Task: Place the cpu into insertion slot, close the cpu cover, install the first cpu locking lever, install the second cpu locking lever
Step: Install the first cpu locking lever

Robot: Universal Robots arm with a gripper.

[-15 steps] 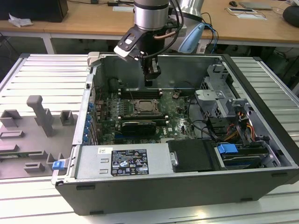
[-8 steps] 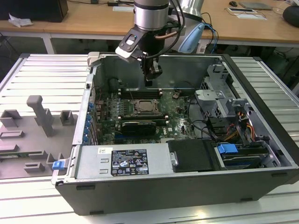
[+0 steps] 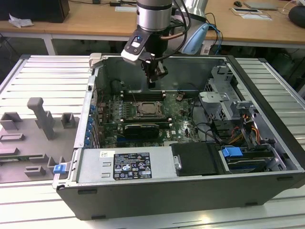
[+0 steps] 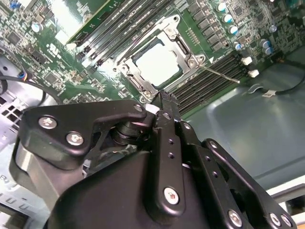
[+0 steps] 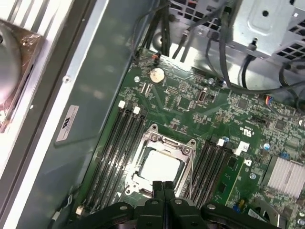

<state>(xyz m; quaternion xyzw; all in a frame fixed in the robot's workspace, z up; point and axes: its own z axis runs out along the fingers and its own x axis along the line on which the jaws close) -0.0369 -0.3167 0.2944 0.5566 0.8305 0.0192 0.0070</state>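
Observation:
Inside the open computer case, the insertion slot (image 3: 146, 110) sits mid-board on the green motherboard. The cpu (image 4: 157, 62) lies in it with its pale top showing, and it is also seen in the first wrist view (image 5: 159, 167). The cpu cover (image 4: 183, 45), a silver frame, lies flat around it (image 5: 164, 143). One thin locking lever (image 4: 221, 75) sticks out sideways from a socket corner. My gripper (image 3: 152, 83) hangs above the board just behind the slot, its black fingers (image 5: 164, 191) pressed together and holding nothing.
Black memory slots (image 5: 116, 143) flank the socket on both sides. A drive cage with cables (image 3: 221, 102) fills the exterior view's right. The power supply (image 3: 126, 164) lies along the front. Grey fixtures (image 3: 40, 119) stand outside the case on the exterior view's left.

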